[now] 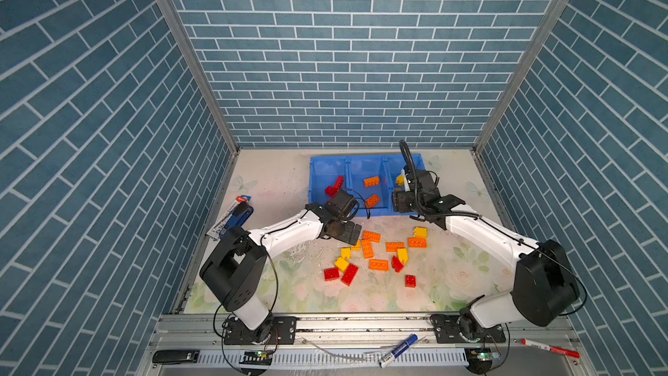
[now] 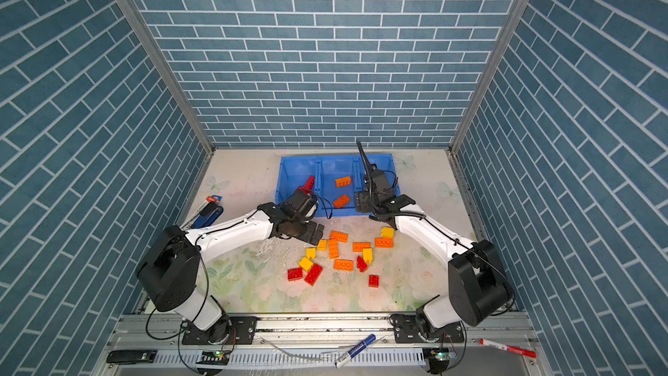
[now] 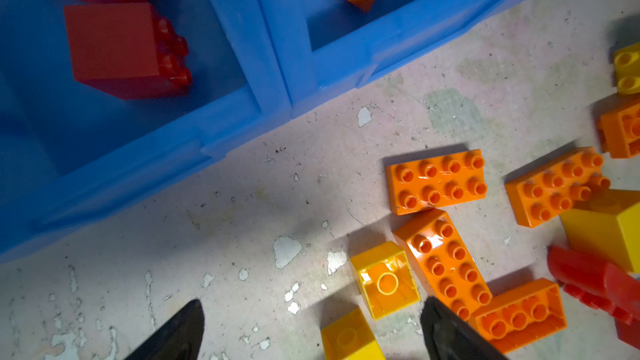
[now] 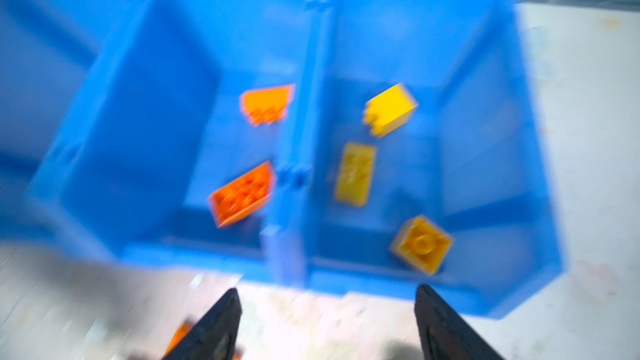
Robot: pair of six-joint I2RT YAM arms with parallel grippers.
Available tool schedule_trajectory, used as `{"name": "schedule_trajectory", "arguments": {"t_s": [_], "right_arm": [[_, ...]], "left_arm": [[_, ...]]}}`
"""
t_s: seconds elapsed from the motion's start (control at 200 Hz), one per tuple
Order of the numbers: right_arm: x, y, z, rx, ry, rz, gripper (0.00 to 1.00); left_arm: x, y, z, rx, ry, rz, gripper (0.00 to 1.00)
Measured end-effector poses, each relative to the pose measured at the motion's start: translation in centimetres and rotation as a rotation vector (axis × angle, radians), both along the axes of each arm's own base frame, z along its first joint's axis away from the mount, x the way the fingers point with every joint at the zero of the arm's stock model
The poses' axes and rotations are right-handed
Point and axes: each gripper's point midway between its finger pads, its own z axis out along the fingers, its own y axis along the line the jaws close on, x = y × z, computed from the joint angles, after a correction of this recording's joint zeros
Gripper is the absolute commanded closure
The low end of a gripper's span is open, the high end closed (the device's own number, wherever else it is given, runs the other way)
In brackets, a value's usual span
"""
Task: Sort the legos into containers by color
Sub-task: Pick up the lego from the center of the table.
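Both top views are showing loose bricks lying on the surface before the blue bins, with red, orange and yellow ones sitting inside. The left fingers are hanging spread beside the pile; the right fingers are gaping empty at the bins' front edge.

Nothing legible here, honestly. The blue-capped marker on the front rail has print along its barrel, and the backing card under the stapler has an orange tag with white marks. All of it is too small to read.
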Motion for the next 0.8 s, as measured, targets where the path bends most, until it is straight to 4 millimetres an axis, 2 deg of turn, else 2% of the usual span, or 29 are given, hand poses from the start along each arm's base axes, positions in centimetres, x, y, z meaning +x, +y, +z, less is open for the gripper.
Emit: {"name": "schedule_trajectory", "arguments": {"t_s": [0.195, 0.31, 0.465, 0.61, 0.685, 0.8], "right_arm": [[-6.0, 5.5, -4.2, -0.026, 0.126, 0.222, 0.22], [-8.5, 7.4, -6.8, -0.064, 0.2, 0.331, 0.23], [-10.9, 8.1, -10.2, -0.142, 0.292, 0.421, 0.24], [-11.9, 8.5, -11.2, -0.158, 0.32, 0.452, 0.28], [-12.1, 8.6, -11.5, -0.167, 0.327, 0.46, 0.31], [-12.6, 8.6, -12.4, -0.194, 0.341, 0.468, 0.39]], "left_arm": [[0.8, 1.0, 0.6, 0.016, -0.044, 0.08, 0.01], [1.2, 2.3, 1.3, 0.005, -0.075, 0.162, 0.01], [1.6, 6.0, 0.9, -0.035, -0.068, 0.338, 0.01], [1.1, 9.6, -0.4, -0.047, -0.036, 0.488, 0.01], [0.8, 10.5, -0.7, -0.053, -0.026, 0.536, 0.01], [0.8, 10.9, -0.7, -0.064, -0.023, 0.566, 0.01]]}}
